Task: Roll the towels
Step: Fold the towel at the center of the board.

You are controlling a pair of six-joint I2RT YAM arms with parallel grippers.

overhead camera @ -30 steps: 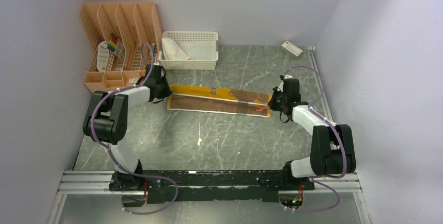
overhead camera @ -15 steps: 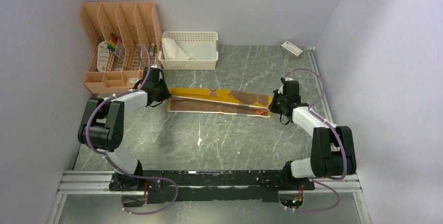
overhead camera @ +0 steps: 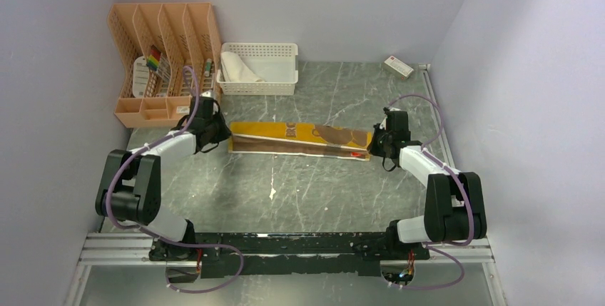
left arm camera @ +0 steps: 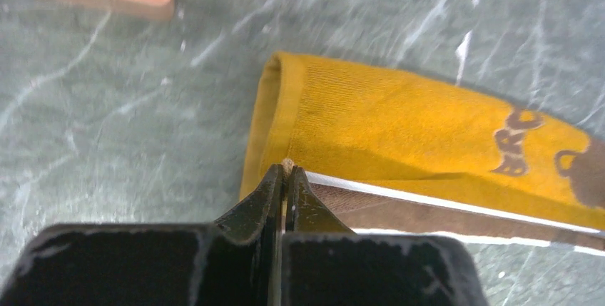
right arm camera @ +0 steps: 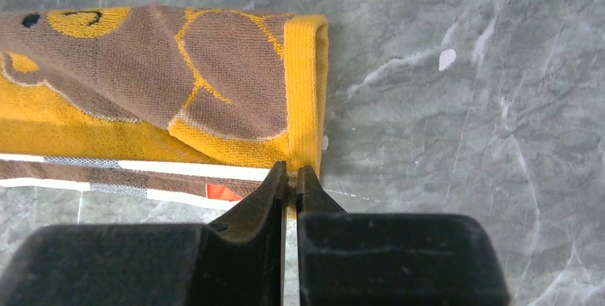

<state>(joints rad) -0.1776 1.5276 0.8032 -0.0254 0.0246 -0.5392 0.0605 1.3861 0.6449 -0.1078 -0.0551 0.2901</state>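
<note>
As viewed from the near edge of the grey marbled table (overhead camera: 285, 199), where both arm bases are bolted, the arms reach to the two ends of a long, folded mustard-yellow towel (overhead camera: 300, 137) of soft cloth with brown patterned patches. It lies flat across the middle of the table.

The black two-finger left gripper (left arm camera: 285, 170) is pinched together on a layer of cloth at the towel's left end, beside the hemmed corner. The black two-finger right gripper (right arm camera: 291, 174) is pinched likewise at the hem of the right end. Each wrist view shows only a thin sliver of cloth between the jaws.

Judged step: lengthwise folding before rolling begins, so the task is at an early stage.

Risk: so shallow a bite may slip off if either arm pulls outward, dropping the layer and leaving a skewed fold. Uneven travel of the two arms would twist the strip, and a roll begun on it would taper.

Farther back, a soft white towel (overhead camera: 239, 69) lies crumpled in the left part of a white plastic lattice basket (overhead camera: 278, 49), not yet rolled. A peach-coloured slotted plastic file organiser (overhead camera: 160, 35) stands at far left, and a small white box (overhead camera: 398, 67) lies at far right by the wall.
</note>
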